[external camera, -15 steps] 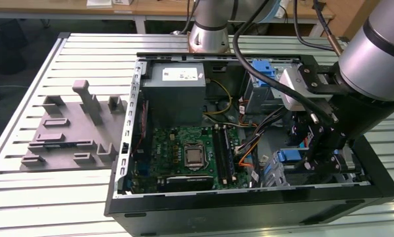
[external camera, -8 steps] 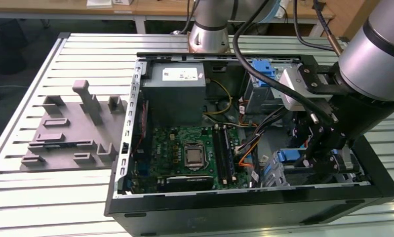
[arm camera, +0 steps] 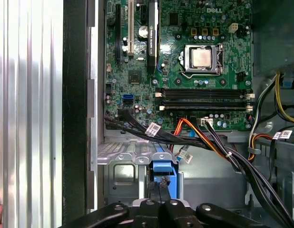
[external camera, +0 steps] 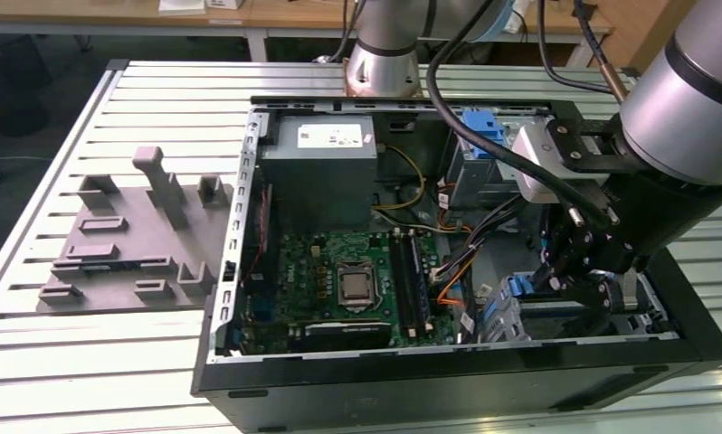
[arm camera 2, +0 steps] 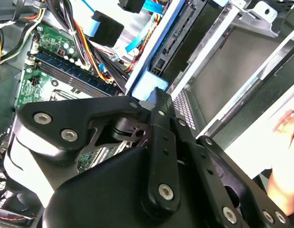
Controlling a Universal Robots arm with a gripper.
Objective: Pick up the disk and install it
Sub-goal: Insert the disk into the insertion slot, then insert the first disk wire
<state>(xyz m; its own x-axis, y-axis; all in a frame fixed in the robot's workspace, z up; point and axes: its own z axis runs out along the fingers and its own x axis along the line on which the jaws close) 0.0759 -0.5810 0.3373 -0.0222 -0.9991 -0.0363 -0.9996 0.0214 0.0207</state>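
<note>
The disk (arm camera 2: 162, 35) sits edge-on in the metal drive bay (arm camera 2: 232, 61) at the case's front corner, on the exterior view's right. Its blue frame tab (arm camera: 163, 169) pokes out of the bay toward me, and in the exterior view the disk's blue edge (external camera: 515, 286) shows beside the arm. My gripper (arm camera: 161, 189) is down inside the case, fingers drawn close together and shut on that blue tab. In the second wrist view a black fingertip (arm camera 2: 159, 97) rests against the tab. The rest of the disk is hidden by the bay.
The open computer case (external camera: 458, 371) holds a green motherboard (external camera: 337, 280), a grey power supply (external camera: 325, 149), a bare blue bracket (external camera: 484, 131) and bundles of cables (arm camera: 204, 140) close to the bay. A grey fixture (external camera: 132, 235) lies on the slatted table. A person's hand (arm camera 2: 286, 126) is nearby.
</note>
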